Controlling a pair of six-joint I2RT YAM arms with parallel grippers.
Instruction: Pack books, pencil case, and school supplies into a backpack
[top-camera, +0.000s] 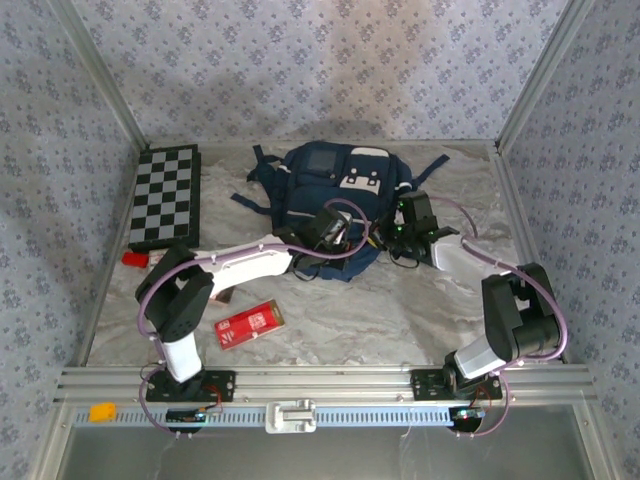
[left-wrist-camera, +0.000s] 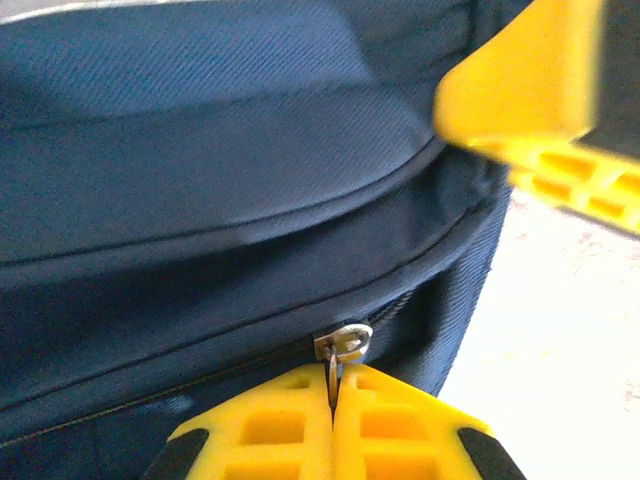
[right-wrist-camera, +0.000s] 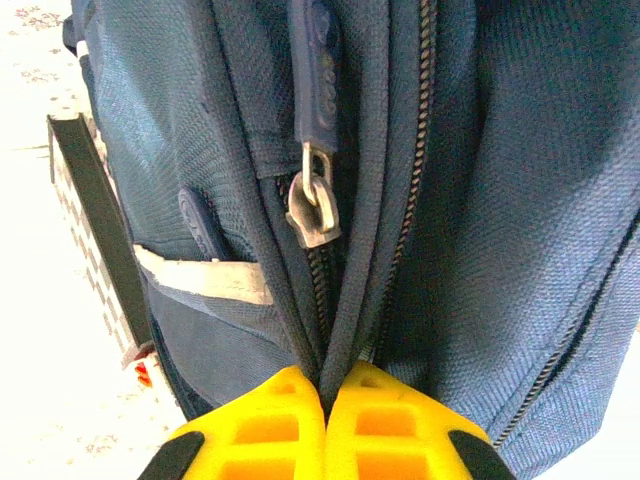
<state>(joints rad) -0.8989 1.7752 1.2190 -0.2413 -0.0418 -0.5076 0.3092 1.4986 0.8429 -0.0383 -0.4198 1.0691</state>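
The navy backpack (top-camera: 335, 185) lies at the back middle of the table. My left gripper (top-camera: 347, 233) is at its near edge, shut on the metal zipper pull (left-wrist-camera: 333, 380) that hangs from the slider (left-wrist-camera: 345, 342). My right gripper (top-camera: 392, 235) is at the bag's right side, shut on a fold of navy fabric (right-wrist-camera: 345, 330) beside the zipper track. A second slider (right-wrist-camera: 312, 212) hangs just above those fingers. The red pencil case (top-camera: 250, 323) lies flat near the front left, apart from both grippers. The books are out of view.
A black-and-white chequered board (top-camera: 165, 195) lies at the back left, with a small red block (top-camera: 134, 258) near its front corner. Dark straps (top-camera: 255, 205) trail from the bag's left. A yellow finger (left-wrist-camera: 530, 80) of the right gripper shows close by in the left wrist view.
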